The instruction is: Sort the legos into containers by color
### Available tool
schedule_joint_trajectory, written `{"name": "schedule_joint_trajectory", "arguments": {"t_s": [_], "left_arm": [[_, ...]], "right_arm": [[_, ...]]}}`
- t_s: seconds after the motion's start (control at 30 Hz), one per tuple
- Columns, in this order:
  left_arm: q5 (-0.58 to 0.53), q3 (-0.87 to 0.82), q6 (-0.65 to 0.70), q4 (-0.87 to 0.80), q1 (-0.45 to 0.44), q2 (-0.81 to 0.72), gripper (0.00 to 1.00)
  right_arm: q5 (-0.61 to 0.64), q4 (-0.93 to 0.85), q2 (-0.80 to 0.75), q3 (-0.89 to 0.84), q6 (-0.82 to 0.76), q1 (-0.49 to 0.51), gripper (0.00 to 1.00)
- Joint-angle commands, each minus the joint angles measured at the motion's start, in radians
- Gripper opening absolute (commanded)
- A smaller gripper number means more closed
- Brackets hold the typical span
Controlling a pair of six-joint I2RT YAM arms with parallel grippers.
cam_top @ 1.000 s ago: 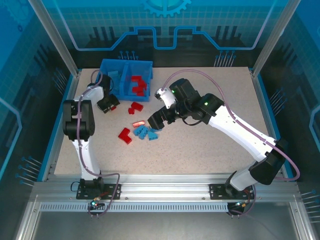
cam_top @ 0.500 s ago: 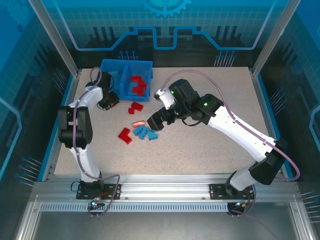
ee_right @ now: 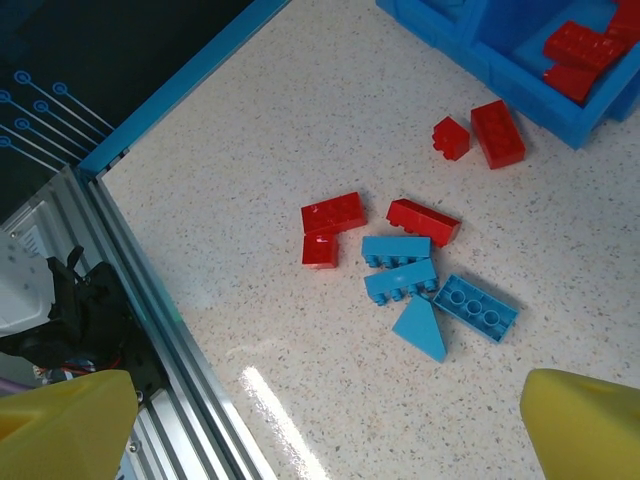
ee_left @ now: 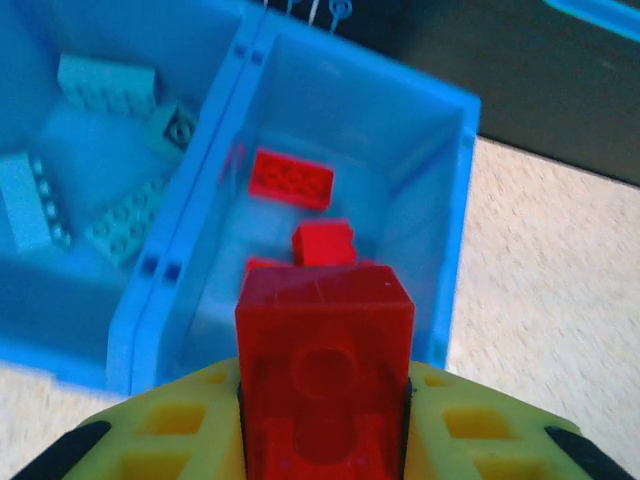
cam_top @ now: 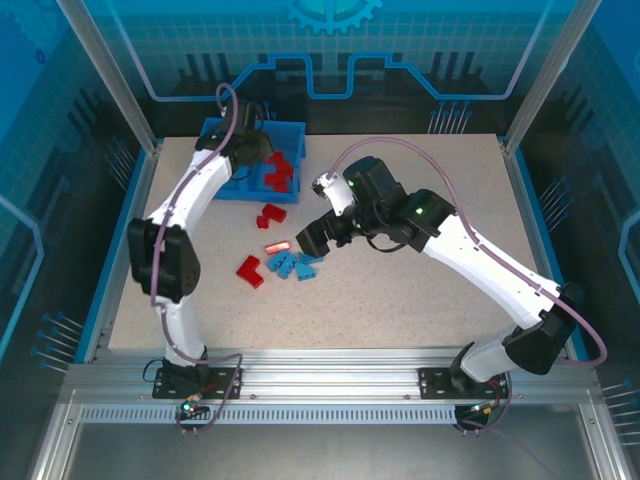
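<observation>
A speckled table [cam_top: 400, 300] held a blue bin [ee_left: 455, 230]; the left gripper [ee_left: 322, 425] clamped a red brick [ee_left: 325, 340] above the bin's red-stocked compartment [ee_left: 400, 190]; the right gripper [ee_right: 322, 430] hung wide open over loose legos [ee_right: 405, 275].

A beige speckled tabletop [cam_top: 420, 310] lies inside a blue edging strip [cam_top: 541, 225]. Along the near edge runs a slotted aluminium rail [cam_top: 330, 388], with a finer ribbed strip just below it. 2 metal posts [cam_top: 108, 75] rise from the far corners, slanting outward toward the top. Behind the table stands a dark back panel [cam_top: 330, 100] traced with a light blue outline, and part of a gear emblem [cam_top: 332, 12] sits at its upper edge. Translucent blue side panels [cam_top: 40, 200] close in both flanks. In the right wrist view, thin circle-tipped lines [ee_right: 40, 110] mark the dark wall beyond the edging.
</observation>
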Motion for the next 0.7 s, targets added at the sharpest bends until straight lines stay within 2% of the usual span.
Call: {"name": "schedule_joint_trajectory", "arguments": {"t_s": [0.0, 0.07, 0.13, 0.2, 0.37, 0.67], "left_arm": [[-0.104, 0.144, 0.103, -0.045, 0.009, 0.174, 0.36], [-0.096, 0.233, 0.117, -0.066, 0.009, 0.240, 0.44], [-0.067, 0.272, 0.114, -0.060, 0.009, 0.263, 0.56], [-0.041, 0.261, 0.103, -0.038, 0.008, 0.244, 0.61], [0.001, 0.165, 0.069, -0.019, -0.007, 0.113, 0.61], [0.069, -0.297, -0.020, 0.034, -0.041, -0.320, 0.61]], "right_arm": [[0.024, 0.010, -0.051, -0.029, 0.020, 0.009, 1.00], [0.034, 0.011, -0.065, -0.042, 0.023, 0.009, 1.00], [0.041, 0.010, -0.074, -0.049, 0.025, 0.008, 1.00], [0.043, 0.011, -0.076, -0.052, 0.026, 0.010, 1.00], [0.040, 0.016, -0.060, -0.046, 0.023, 0.010, 1.00], [0.033, 0.028, 0.007, -0.012, 0.016, 0.005, 1.00]]}}
